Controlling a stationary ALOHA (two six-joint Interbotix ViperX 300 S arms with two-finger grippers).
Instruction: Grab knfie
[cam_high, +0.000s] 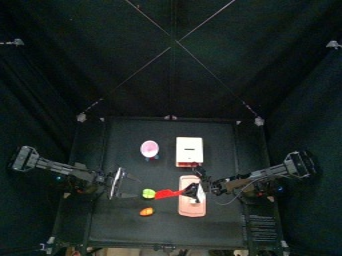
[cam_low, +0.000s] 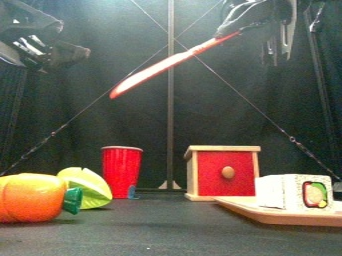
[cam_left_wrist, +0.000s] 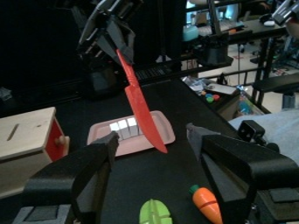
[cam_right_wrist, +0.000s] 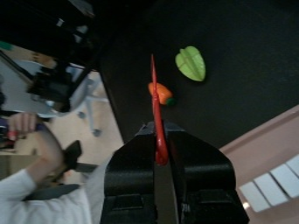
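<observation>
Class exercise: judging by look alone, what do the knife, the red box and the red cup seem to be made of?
Knife: probably plastic, with a smooth, even red-orange surface and a light sheen along the blade.
Red box: likely painted wood, given its thick flat walls, pale bare edges and round knob.
Red cup: seemingly thin plastic, glossy, with faint vertical highlights.

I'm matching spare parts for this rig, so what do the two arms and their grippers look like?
Both arms are mostly black. Seen from above, each is a chain of chunky segments, the left arm and the right arm alike. The left gripper has two broad, blocky black jaws with flat inner faces. The right gripper shows a rounded black housing. A loose cable can be made out at the right arm.
</observation>
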